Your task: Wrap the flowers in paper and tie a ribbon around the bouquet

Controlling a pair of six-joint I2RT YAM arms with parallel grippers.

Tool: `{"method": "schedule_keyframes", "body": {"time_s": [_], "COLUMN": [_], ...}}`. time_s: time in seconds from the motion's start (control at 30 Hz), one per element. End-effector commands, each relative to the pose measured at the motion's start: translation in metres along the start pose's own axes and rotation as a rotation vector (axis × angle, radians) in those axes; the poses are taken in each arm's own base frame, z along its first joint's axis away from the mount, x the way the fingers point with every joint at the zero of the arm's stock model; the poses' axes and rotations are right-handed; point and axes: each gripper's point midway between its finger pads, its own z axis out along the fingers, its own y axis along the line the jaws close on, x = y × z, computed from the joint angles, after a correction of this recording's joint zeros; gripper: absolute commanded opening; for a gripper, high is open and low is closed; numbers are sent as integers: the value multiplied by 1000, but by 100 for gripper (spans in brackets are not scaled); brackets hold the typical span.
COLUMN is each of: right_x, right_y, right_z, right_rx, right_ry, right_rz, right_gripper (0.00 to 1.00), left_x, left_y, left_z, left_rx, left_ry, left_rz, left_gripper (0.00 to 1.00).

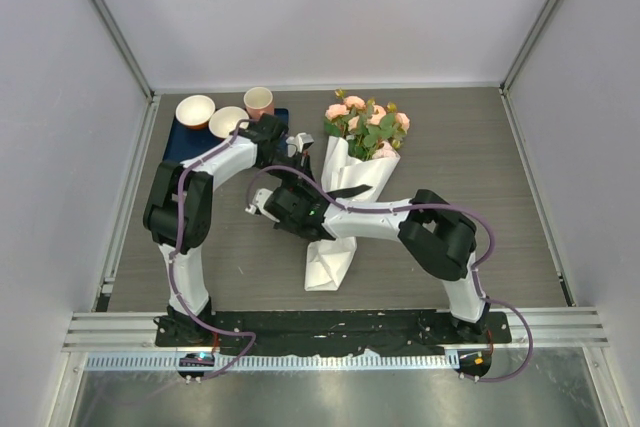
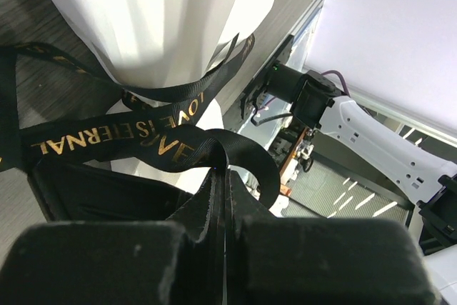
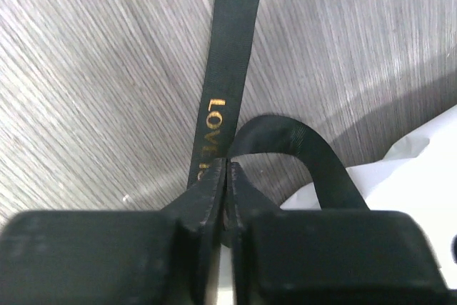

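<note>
The left gripper pinches the ribbon, which loops round the bouquet just ahead of it; the right gripper pinches another stretch, white paper beside its right finger

Colours noted: ribbon black with gold capital lettering; paper plain white; flowers pale pink, leaves green; worktop grey, fine wood-grain streaks; mat dark blue; arms white and black.

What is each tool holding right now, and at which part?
Both hold the ribbon. The left tool pinches it at a fold near the paper; the right tool pinches it where the lettered run folds back into a loop.
</note>
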Motion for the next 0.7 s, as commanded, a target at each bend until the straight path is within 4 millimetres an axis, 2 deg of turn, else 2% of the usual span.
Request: {"method": "schedule_keyframes", "body": {"time_s": [0.0,0.03,0.1,0.17,0.2,0.27,0.33,0.37,0.43,0.53,0.57,0.63,0.67], "right_x": [-34,-37,-43,-46,-54,-53,-64,-67,-73,-79,-72,-74,-67], "right_y": [-17,-18,-20,-9,-10,9,9,25,23,33,31,31,19], "right_z": [-19,-23,-35,-41,-54,-65,-87,-95,-117,-142,-148,-162,-166], "right_rx": [53,53,44,-28,-51,-163,-213,-317,-365,-500,-532,-622,-623], "right_ry": [-158,-186,-238,-280,-325,-372,-460,-490,-540,-593,-597,-607,-632], "right_rz": [44,54,65,75,89,112,169,223,290,452,505,669,746], "right_gripper": [4,0,0,0,0,0,0,0,0,0,0,0,0], "left_x": [4,4,7,7,8,6,5,4,2,0,0,-1,0], "left_y": [-14,-15,-14,-16,-15,-16,-20,-21,-23,-26,-25,-28,-26], "left_z": [-7,-8,-8,-9,-9,-9,-8,-8,-7,-8,-7,-8,-6], "left_rx": [34,34,33,41,43,46,60,69,87,97,94,103,96], "left_ry": [-11,-14,-13,-18,-18,-26,-33,-36,-46,-66,-70,-87,-92], "left_rz": [23,28,23,28,21,28,27,26,12,18,-2,8,-14], "left_gripper": [0,0,0,0,0,0,0,0,0,0,0,0,0]}}
